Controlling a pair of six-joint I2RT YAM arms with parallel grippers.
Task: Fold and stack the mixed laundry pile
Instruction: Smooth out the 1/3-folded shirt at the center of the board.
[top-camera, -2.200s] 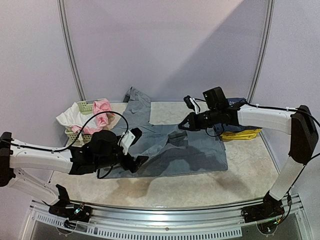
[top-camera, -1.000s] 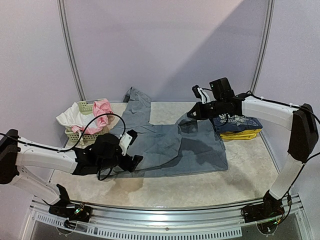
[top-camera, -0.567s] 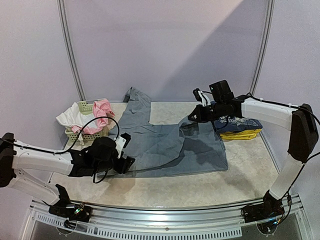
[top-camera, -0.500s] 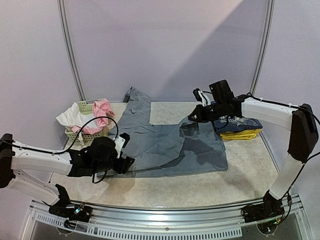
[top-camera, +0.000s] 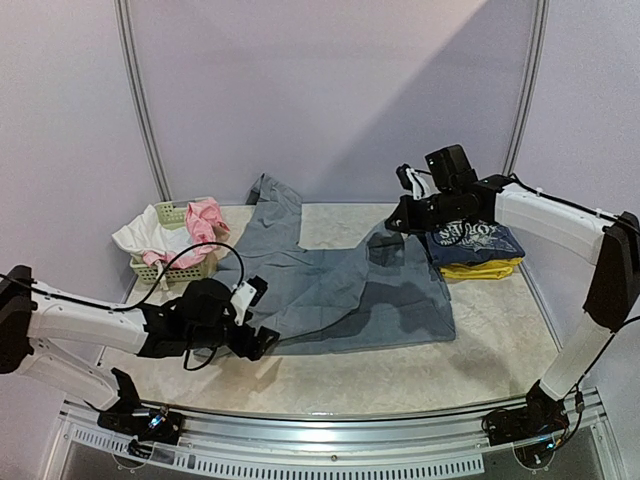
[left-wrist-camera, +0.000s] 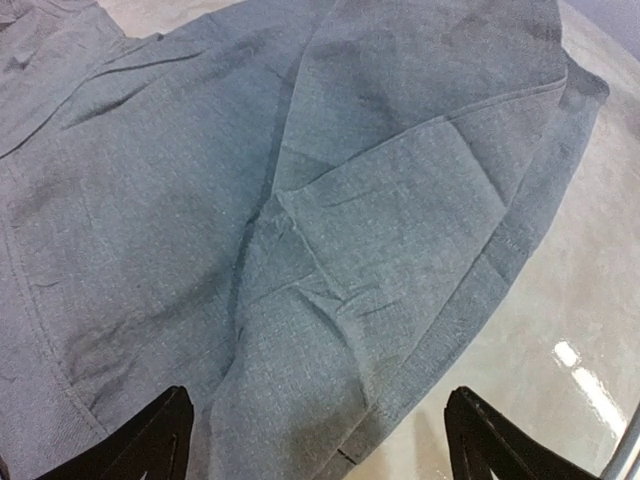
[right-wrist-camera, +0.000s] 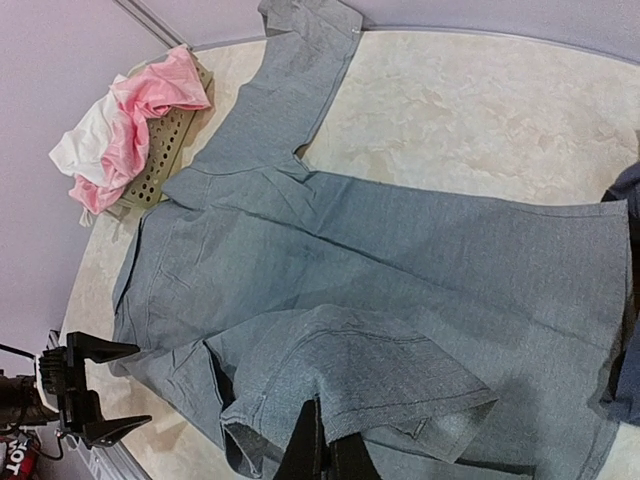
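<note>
Between the left claw's (left-wrist-camera: 318, 410) spread fingers lies the shirt's near edge. Since 1 second ago this claw has slid toward the table's (top-camera: 480, 350) near edge. Right claw (right-wrist-camera: 322, 445), pressed together, pinches a shirt fold, now raised slightly higher. Just right of it sits a navy tee (top-camera: 475, 238). Marbled beige tabletop, lilac walls (top-camera: 330, 90).

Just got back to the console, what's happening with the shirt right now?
The grey shirt lies spread across the table. The right end effector is shut on a fold near its far right side, holding it lifted. The left end effector is open, low over its near left edge, gripping nothing. A navy printed tee sits folded on a yellow piece at right; pink and white pieces lie on the basket at left.
</note>
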